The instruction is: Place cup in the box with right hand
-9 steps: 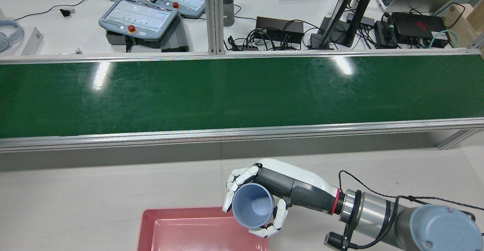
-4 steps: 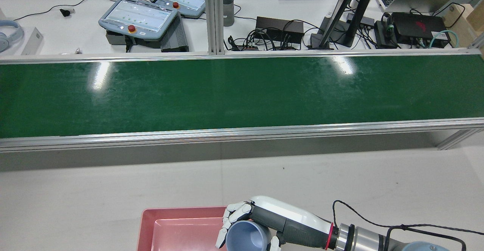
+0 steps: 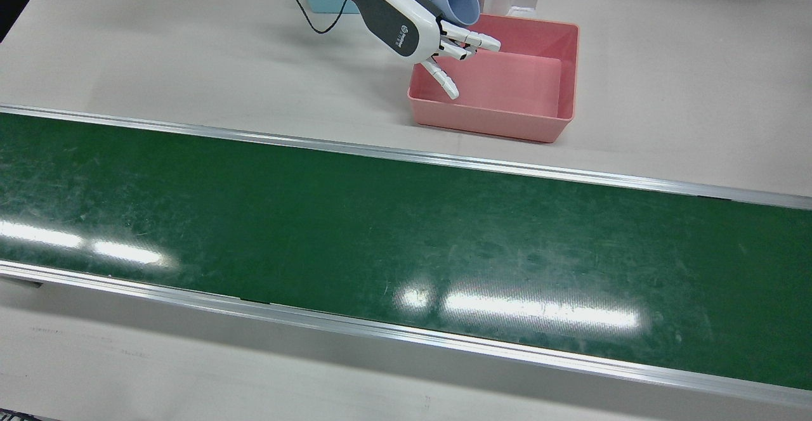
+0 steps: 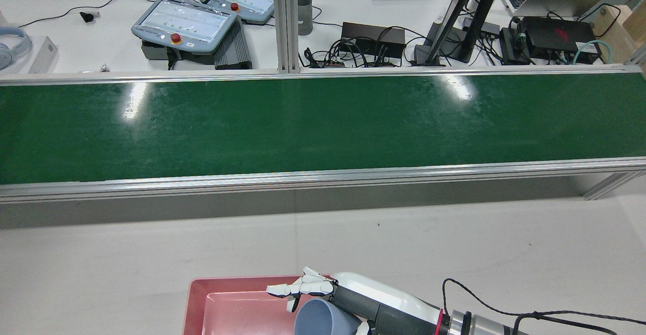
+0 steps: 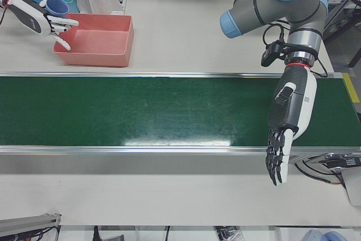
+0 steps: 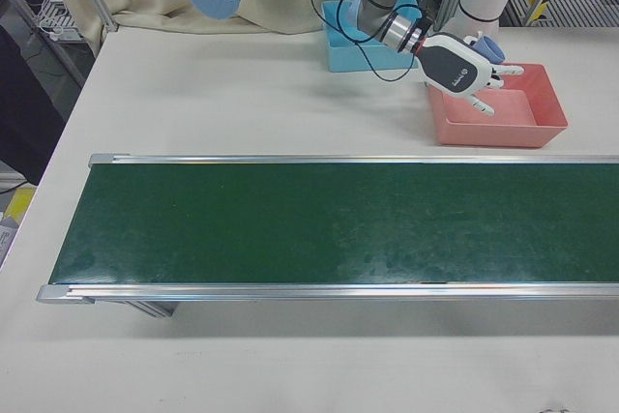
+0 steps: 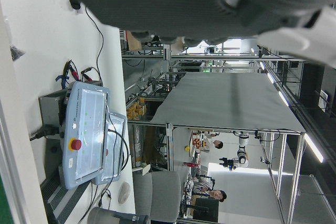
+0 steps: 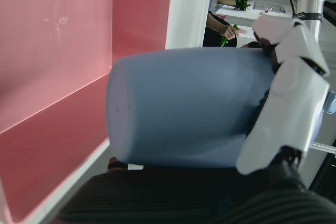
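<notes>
Right hand [image 3: 412,25] is seen poised above the far left corner of the pink rectangular plastic box [image 3: 574,72], palm turned toward the box, with its long white fingers [image 3: 472,40] stretched out almost straight over the box's interior. The pale blue plastic cup [image 3: 462,1] is carried on its side against the palm, mouth pointed out over the box. It is held up in the air above the rim, not inside and not touching the floor of the box.

From the right hand view, the cup [image 8: 184,108] is shown lying across the dark palm, with one white finger [image 8: 283,114] set at its rim end and the pink wall [image 8: 52,51] close beneath. Whether the cup is truly pinched or only resting there cannot be told.

In the rear view, the cup [image 4: 315,320] is cut by the lower edge, just beside the spread fingers of the hand [image 4: 353,294].

Left hand [image 5: 279,156] is hung over the far end of the green conveyor belt [image 5: 141,111], fingers straight and pointed outward, nothing held.
</notes>
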